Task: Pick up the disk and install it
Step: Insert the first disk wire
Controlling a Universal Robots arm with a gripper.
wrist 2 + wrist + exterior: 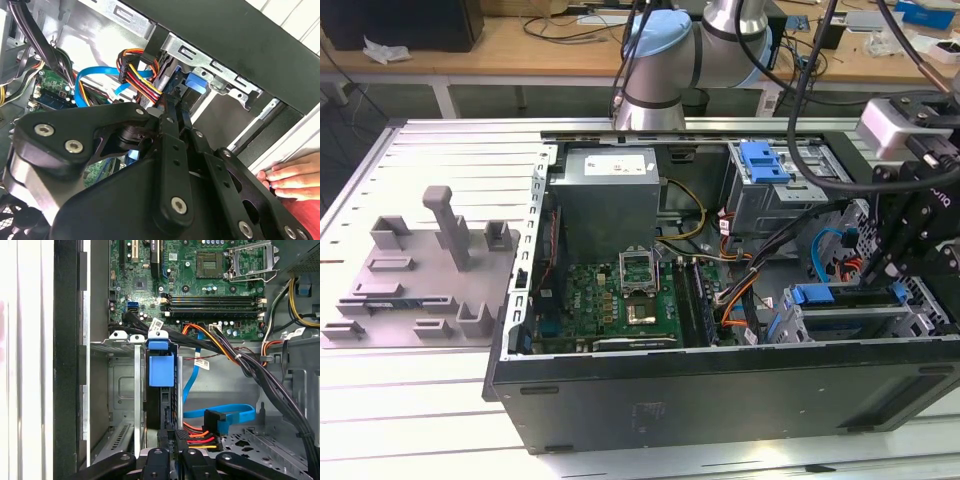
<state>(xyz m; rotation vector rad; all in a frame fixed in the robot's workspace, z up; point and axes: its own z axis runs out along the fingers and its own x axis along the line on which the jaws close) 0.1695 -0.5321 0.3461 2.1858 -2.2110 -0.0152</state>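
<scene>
Gripper (905, 285) hangs at the exterior view's right, its black linkage reaching down into the drive bay at the near corner of the open computer case (720, 385). In this view the disk (845, 318) lies along the bay, its blue carrier edge showing beside the gripper, with the motherboard (615, 300) and the grey power supply (608, 195) well off toward the exterior view's left. A blue latch (765, 160) sits on the far cage, apart from the work.

In the second wrist view the gripper (172, 102) has its two black fingers drawn narrowly together, tips down at the blue carrier of the disk (192, 90), next to a bundle of coloured power wires (140, 80). They look closed on the disk's edge, though the linkage hides the contact itself, so that is a judgement. A person's hand (290, 177) rests on the white table beside the case.

In the first wrist view the disk (161, 385) stands on edge in its slot beside the metal bay rails (136, 390), blue tab uppermost, with the gripper (170, 440) straddling its near end. It appears seated deep in the bay, aligned with the rails so it can slide home. A blue data cable (220, 415) lies loose on the case floor just beside it.
</scene>
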